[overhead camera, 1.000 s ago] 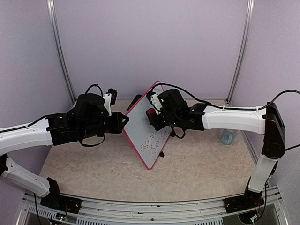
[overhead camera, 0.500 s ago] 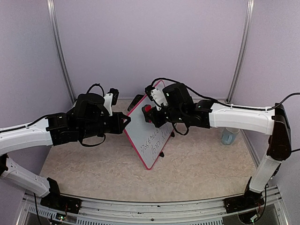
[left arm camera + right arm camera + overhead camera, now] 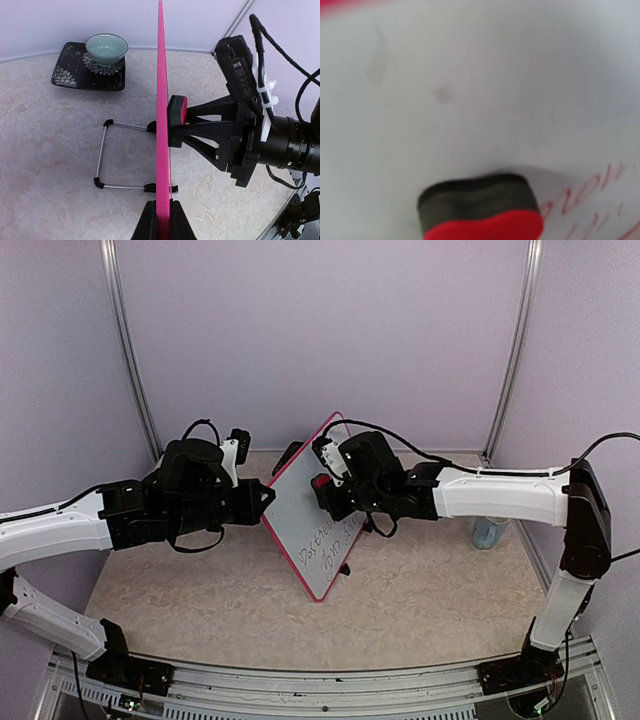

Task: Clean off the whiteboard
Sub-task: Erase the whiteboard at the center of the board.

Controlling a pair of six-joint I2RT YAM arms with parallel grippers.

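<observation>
Pressed together on the pink frame, the jaws of the left gripper (image 3: 161,220) pinched the near edge of the flat white rectangular whiteboard with the thin pink-red rim (image 3: 296,508). It stood tilted at about the middle of the tabletop, nearer the far edge than the near one. At the far left of the left wrist view, a pale green ceramic bowl (image 3: 106,48) sat on a dark square patterned plate (image 3: 70,75) by the far edge. A thin wire stand with black feet (image 3: 102,155) lay on the tabletop just behind the board.

On the board's writing side, the right gripper (image 3: 182,120) had its jaws clamped on a small block eraser with a red back and black felt (image 3: 176,112), the felt flat against the surface.

I judged the job partly done. Above the eraser the board looked wiped, with only faint grey smudges. Two lines of handwriting (image 3: 325,540) were left across the lower part, so the remaining strokes would have to go downward.

The top camera gave me the whole board and both lines. The left wrist camera saw the board edge-on and no writing, but it showed the felt touching and both grips. The right wrist camera, blurred, showed the smudges, the eraser (image 3: 480,210) and the nearest letters (image 3: 590,190) just beside it.
</observation>
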